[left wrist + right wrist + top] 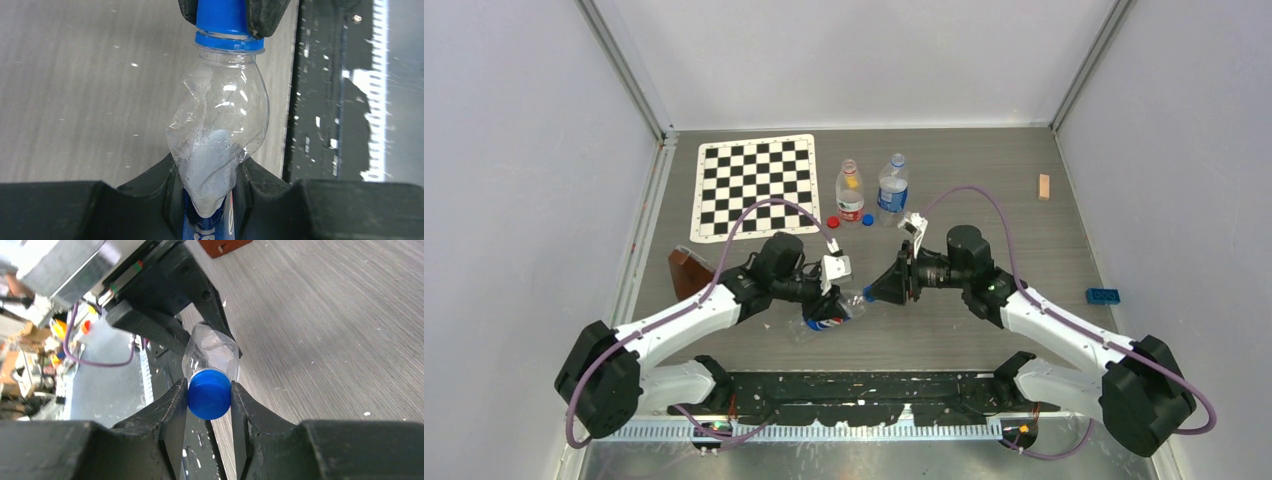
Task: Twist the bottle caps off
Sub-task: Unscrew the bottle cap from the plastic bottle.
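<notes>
My left gripper (832,300) (210,182) is shut on the crumpled body of a clear bottle with a blue label (826,320) (220,115) and holds it on its side above the table. My right gripper (871,293) (209,396) is shut on that bottle's blue cap (222,17) (209,394), which sits on the neck. Two other bottles stand at the back: one with a red-and-white label (850,195) and one with a blue label (892,192). A loose red cap (833,222) and a loose blue cap (867,220) lie in front of them.
A checkerboard mat (754,185) lies at the back left. A brown block (687,270) sits left of my left arm. A small wooden block (1044,186) is at the far right and a blue brick (1103,296) at the right. A black rail (864,385) runs along the near edge.
</notes>
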You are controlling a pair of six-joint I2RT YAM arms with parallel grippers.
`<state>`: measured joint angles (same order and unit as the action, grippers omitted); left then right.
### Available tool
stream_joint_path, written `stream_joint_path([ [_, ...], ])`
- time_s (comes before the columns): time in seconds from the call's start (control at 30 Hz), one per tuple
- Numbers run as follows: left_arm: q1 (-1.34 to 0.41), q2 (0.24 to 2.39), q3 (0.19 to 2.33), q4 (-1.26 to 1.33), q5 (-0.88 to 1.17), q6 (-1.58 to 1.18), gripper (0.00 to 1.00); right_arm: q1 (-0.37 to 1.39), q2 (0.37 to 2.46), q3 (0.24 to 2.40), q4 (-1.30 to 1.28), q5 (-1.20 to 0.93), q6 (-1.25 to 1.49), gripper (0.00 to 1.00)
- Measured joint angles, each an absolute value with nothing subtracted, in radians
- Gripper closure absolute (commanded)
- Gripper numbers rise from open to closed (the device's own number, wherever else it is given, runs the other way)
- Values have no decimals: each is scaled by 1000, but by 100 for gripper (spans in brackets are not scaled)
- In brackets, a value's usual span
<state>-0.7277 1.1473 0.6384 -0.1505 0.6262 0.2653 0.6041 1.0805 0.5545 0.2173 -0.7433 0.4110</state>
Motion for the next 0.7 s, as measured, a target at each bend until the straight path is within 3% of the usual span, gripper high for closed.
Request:
stream_joint_path([
  [0.23, -724, 1174, 653, -233, 752, 270, 100, 658, 1006, 495, 219, -761, 281, 96],
  [0.27, -724, 1174, 653, -236, 759, 270, 100, 662, 995, 490, 221, -760, 270, 92],
  [0.33, -724, 1174, 655, -236, 767, 270, 100, 667, 976, 483, 224, -747, 253, 67],
  [0.47, -725, 1174, 656, -213, 728, 268, 100, 676, 950, 477, 224, -673, 245, 44],
  [0.53, -725, 1174, 656, -189, 676, 262, 100, 678, 942, 478, 221, -607, 258, 35],
  [0.7, -726, 1159, 638, -101, 514, 241, 100, 679, 931, 519, 150, -436, 350, 31],
])
